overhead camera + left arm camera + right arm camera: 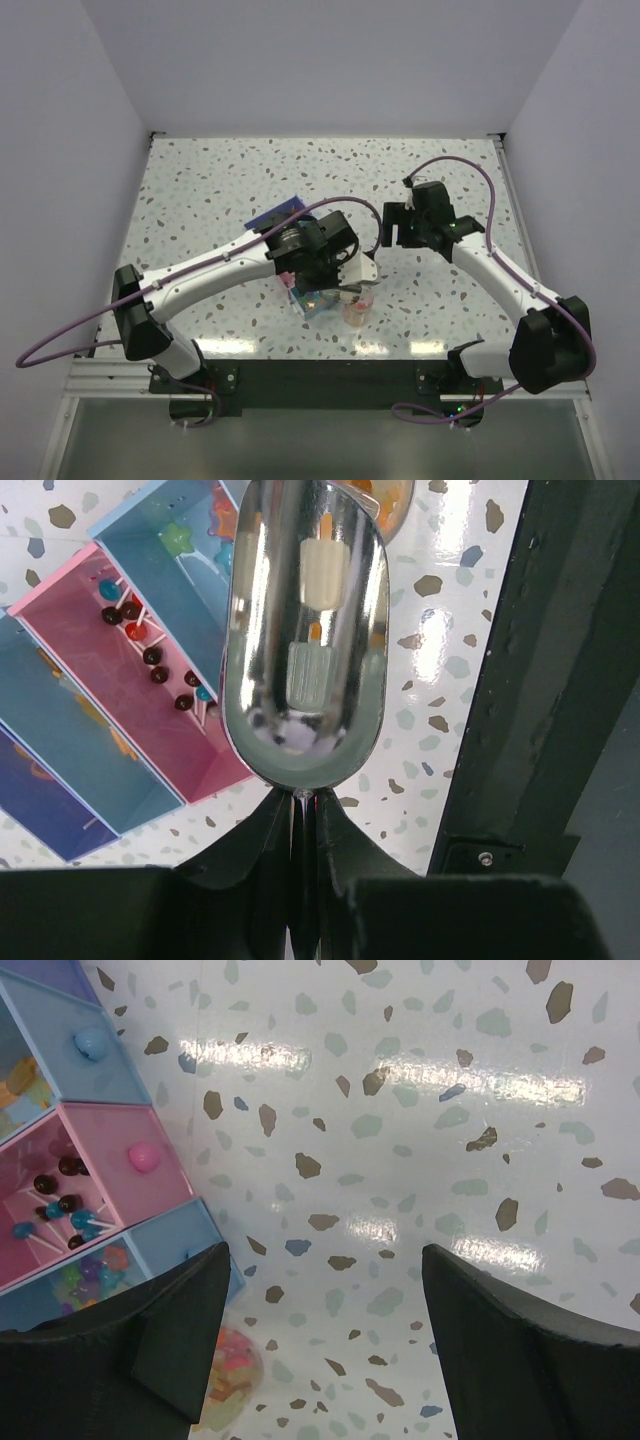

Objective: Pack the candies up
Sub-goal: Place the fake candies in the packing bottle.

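A speckled table (pixel 420 1160) carries a box of drawers (pixel 105 1170) — pink and blue. A shiny metal scoop (pixel 305 630) is just beside it.

top cam looks down from behind the arms (pixel 220 265) on the whole table (pixel 200 180). left wrist cam hangs close over spoon (pixel 305 630) and drawers (pixel 150 710); right wrist cam faces down, sharing those drawers.

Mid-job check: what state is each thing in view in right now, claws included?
Shiny metal scoop: clamped by its handle, two popsicle-shaped candies in it.
Left claw: shut on that scoop.
Right claw: open, empty, over the speckled white table.
Pink plastic drawer: open, holding dark and blue sweets on sticks.
Small clear round tub: holding orange and pink candies.
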Controlling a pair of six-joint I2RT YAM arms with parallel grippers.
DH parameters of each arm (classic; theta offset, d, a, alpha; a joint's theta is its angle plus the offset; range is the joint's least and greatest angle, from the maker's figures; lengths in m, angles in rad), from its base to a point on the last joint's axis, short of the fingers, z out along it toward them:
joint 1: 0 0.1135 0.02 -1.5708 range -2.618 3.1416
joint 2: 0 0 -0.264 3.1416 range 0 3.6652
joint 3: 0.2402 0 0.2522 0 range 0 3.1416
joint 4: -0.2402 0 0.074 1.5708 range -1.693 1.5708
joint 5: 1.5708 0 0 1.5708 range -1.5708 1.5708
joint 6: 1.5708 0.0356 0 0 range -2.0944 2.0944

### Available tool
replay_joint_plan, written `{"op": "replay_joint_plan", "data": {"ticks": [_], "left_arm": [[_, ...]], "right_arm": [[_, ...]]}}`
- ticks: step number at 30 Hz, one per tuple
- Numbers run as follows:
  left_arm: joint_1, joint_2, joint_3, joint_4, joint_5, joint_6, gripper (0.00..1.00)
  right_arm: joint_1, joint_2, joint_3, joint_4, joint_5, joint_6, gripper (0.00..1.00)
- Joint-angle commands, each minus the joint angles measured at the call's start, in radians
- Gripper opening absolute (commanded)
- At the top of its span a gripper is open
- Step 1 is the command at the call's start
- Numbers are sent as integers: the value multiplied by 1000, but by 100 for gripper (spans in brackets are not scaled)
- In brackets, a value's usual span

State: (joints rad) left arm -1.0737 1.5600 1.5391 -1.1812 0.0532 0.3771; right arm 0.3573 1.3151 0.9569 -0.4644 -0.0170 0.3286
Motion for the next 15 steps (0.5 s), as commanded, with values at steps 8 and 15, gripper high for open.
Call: {"op": "replay_joint_plan", "data": {"ticks": [8, 15], "left_arm": [[-71, 75, 133, -93, -147, -43, 0], [-118, 98, 154, -110, -226, -47, 0]], "right_arm": [[-11, -31, -3, 7, 14, -13, 80], [-11, -8, 9, 12, 6, -14, 80]]}}
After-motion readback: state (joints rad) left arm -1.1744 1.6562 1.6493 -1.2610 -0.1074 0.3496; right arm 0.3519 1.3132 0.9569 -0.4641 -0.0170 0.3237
